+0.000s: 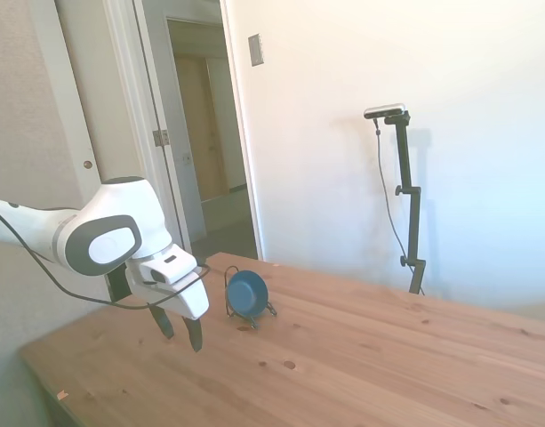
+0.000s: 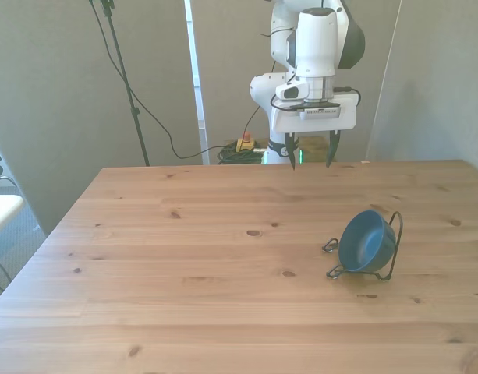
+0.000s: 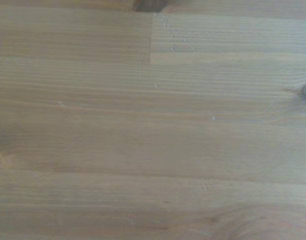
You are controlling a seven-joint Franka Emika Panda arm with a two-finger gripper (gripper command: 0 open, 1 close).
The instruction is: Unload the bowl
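A small dark-blue bowl (image 2: 366,241) stands on its edge in a thin black wire rack (image 2: 392,251) on the wooden table, toward the front view's right. The same bowl (image 1: 247,292) shows in the side view, propped in the rack (image 1: 270,309) near the table's far edge. My gripper (image 2: 309,151) hangs open above the table's far edge with nothing between its fingers, well behind the bowl. In the side view the gripper (image 1: 179,329) hovers just left of the bowl, apart from it. The wrist view holds only bare wood grain.
The wooden table (image 2: 184,265) stretches wide toward the front view's left. Cables and a small yellow box (image 2: 244,144) lie on a raised stand behind the table. A doorway (image 1: 205,133) opens beyond the arm in the side view.
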